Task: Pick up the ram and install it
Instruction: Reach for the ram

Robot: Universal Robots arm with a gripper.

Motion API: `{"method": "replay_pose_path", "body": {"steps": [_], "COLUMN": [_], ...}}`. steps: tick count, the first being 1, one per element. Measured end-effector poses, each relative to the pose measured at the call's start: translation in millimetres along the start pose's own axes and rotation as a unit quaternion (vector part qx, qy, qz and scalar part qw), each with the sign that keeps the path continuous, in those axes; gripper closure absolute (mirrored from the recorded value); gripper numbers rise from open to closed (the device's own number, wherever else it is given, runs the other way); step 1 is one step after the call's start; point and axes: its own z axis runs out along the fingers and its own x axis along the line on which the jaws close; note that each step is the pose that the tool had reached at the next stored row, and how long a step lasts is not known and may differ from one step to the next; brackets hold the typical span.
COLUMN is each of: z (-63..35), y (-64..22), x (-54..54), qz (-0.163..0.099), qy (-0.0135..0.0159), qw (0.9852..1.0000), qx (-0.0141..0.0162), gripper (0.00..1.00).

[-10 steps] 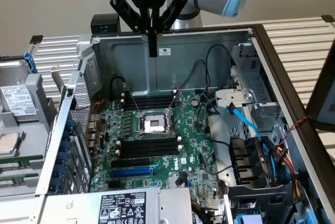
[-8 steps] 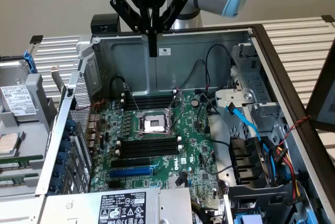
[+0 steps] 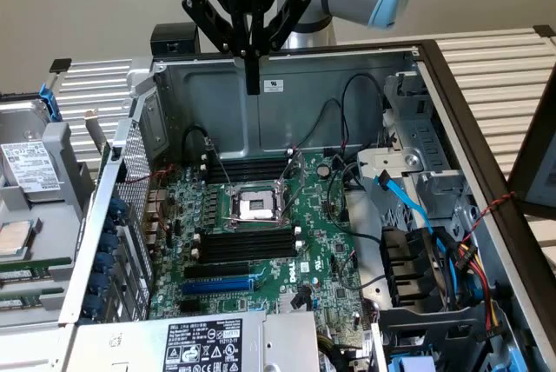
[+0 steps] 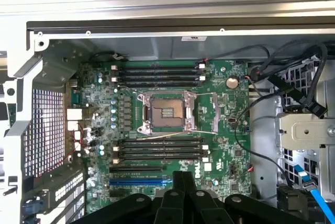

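Gripper (image 3: 253, 85) is seen hanging above the open computer case (image 3: 287, 116), near its back wall and clear of the motherboard (image 3: 334, 255). Fingers (image 3: 253, 59) are pressed flat together, pointing straight down. In the wrist view the gripper (image 4: 183, 182) is seen over the board's near edge, by the blue slot (image 4: 138, 181).

Ram: not identified with certainty. A thin green board strip (image 3: 26, 269) is seen outside the case at the exterior view's left edge, below a grey drive tray (image 3: 52, 155). It may be the ram. It lies well apart from the gripper.

On the motherboard, the processor socket (image 3: 256, 207) is seen uncovered between two banks of long black slots (image 3: 248, 246), white latches at their ends. A blue cable (image 3: 408, 207) is routed through the drive bay on the exterior view's right.
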Motion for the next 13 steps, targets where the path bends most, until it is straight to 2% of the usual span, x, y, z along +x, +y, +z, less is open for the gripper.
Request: {"method": "replay_pose_path", "body": {"steps": [2,4,13], "z": [0.0,0.2,4.8], "y": [0.0,0.0,-1.1], "x": [7.4,16.3,57.5], "qz": [0.000,0.000,0.000], "qy": [0.0040,0.0059,0.0070], "qw": [1.0000,1.0000,1.0000], "qx": [-0.0012,-0.0019,-0.0020], "gripper": [0.89,0.89,0.89]}}
